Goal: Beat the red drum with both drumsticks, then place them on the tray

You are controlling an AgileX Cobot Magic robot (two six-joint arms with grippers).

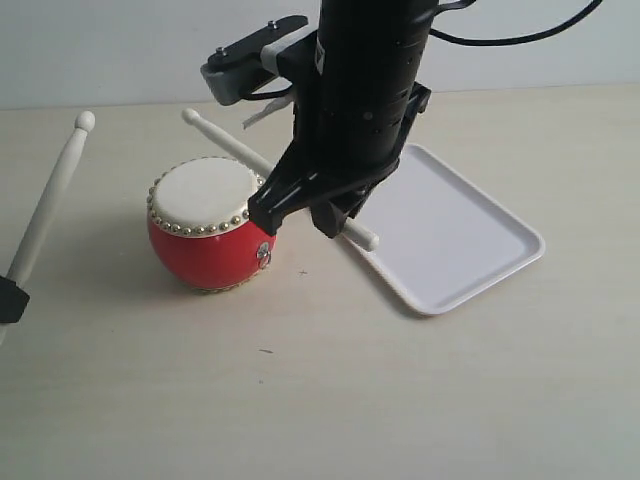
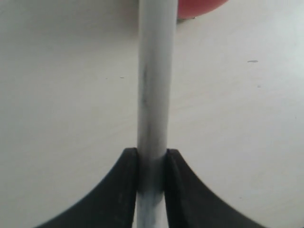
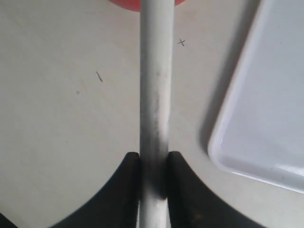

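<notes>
The red drum (image 1: 208, 245) stands on the table left of centre, its cream drumhead (image 1: 203, 194) facing up. My left gripper (image 2: 152, 159) is shut on a pale drumstick (image 2: 155, 71). In the exterior view this drumstick (image 1: 50, 200) slants up at the far left, its tip well clear of the drum. My right gripper (image 3: 153, 160) is shut on the other drumstick (image 3: 155, 71). That drumstick (image 1: 228, 141) passes above the drum's far right edge, and its butt end sticks out over the rim of the white tray (image 1: 470, 235). A sliver of the red drum (image 2: 202, 7) shows beyond the left stick.
The black right arm (image 1: 355, 100) hangs over the middle of the scene and hides part of the tray's left side. A tray corner (image 3: 266, 104) lies beside the right gripper. Bare pale tabletop (image 1: 300, 400) stretches in front of the drum.
</notes>
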